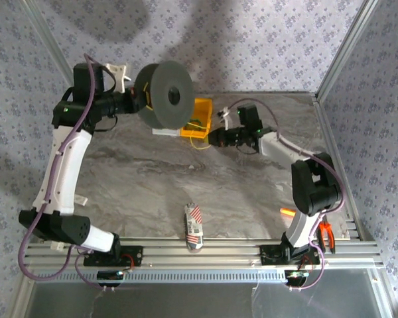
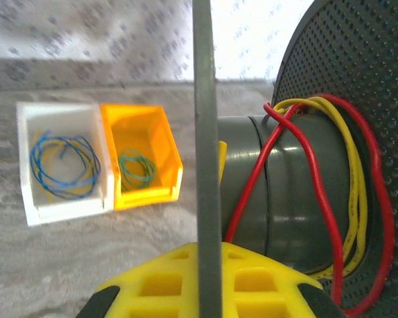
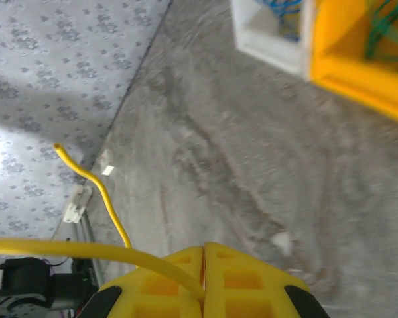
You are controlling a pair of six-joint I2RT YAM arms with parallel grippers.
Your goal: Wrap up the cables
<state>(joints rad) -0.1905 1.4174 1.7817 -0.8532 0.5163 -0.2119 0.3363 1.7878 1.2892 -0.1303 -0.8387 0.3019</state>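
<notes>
One right arm (image 1: 298,159) extended, claw (image 3: 203,257) pinching cable (image 3: 96,185)

Soft, even daylight fills the overhead view, with broad faint shadows on the patterned wall (image 1: 119,26) beyond the table's (image 1: 152,179) far left corner. From the left wrist, the wall above the table's far edge is blown out to white, and the spool (image 2: 205,132) rim near the lens is out of focus. From the right wrist, motion blur smears the table and the bins (image 3: 345,66), and the yellow cable (image 3: 53,248) looks soft.
</notes>
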